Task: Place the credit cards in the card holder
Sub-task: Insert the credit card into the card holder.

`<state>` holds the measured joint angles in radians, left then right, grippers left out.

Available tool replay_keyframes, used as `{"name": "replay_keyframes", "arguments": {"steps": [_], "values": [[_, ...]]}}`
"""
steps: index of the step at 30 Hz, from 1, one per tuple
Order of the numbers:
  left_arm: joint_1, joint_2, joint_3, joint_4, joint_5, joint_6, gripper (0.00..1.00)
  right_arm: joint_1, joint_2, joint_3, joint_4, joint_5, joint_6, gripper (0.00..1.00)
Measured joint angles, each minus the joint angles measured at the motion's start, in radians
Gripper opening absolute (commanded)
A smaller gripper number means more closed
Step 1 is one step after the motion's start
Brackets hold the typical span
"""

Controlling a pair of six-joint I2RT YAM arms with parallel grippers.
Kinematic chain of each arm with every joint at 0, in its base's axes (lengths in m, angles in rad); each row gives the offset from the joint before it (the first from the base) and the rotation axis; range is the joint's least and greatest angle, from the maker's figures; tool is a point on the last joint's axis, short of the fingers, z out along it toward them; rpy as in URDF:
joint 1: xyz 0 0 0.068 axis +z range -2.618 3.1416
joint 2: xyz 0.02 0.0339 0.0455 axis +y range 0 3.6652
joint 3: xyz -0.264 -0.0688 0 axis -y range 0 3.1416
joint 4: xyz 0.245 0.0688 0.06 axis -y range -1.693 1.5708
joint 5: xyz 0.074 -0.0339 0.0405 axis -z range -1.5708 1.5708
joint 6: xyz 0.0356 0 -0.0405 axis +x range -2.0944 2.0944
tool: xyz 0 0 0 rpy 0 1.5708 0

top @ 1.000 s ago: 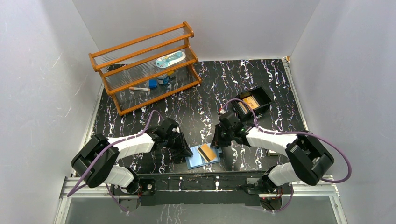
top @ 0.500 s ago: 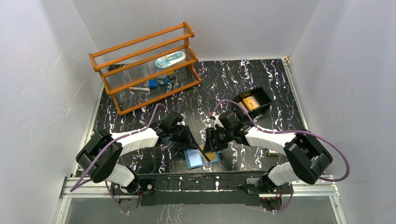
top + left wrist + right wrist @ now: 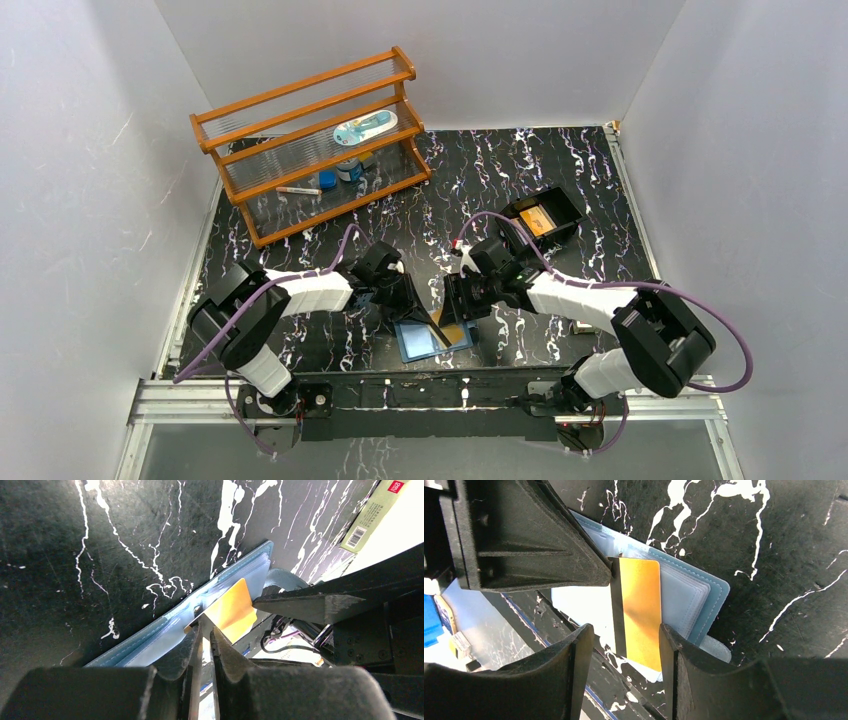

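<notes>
We log the right gripper (image 3: pixel 625 628) with jaws apart, nothing clamped, one finger on each side of the orange-gold credit card (image 3: pixel 641 610). The left gripper (image 3: pixel 204 628) has its jaws nearly together, pinching that card's dark-striped edge at its tips. The blue card holder (image 3: pixel 711 597) lies open on the table (image 3: pixel 774 555) beneath both grippers. We see the card partly over its slots.

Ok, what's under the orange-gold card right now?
The open blue card holder, clear slots showing beside the orange-gold card. What those slots hold beneath it is covered.
</notes>
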<state>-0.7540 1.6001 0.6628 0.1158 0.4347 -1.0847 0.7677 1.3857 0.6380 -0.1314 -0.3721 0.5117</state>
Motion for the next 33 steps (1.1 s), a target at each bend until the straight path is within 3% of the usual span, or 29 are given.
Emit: {"name": "replay_keyframes", "arguments": {"steps": [12,21,26,33], "values": [[-0.001,0.000,-0.012,0.011,-0.004,0.011,0.08,0.000,0.010,0.005,-0.002,-0.003,-0.015,0.62],[-0.001,-0.006,-0.031,0.007,-0.008,0.020,0.08,-0.001,0.029,0.040,-0.049,0.014,-0.042,0.55],[-0.001,-0.006,-0.031,0.007,-0.008,0.021,0.08,-0.002,0.030,0.043,-0.054,0.006,-0.049,0.43],[-0.001,-0.006,-0.031,0.007,-0.008,0.022,0.10,-0.002,0.030,0.019,-0.010,-0.044,-0.023,0.10]]}}
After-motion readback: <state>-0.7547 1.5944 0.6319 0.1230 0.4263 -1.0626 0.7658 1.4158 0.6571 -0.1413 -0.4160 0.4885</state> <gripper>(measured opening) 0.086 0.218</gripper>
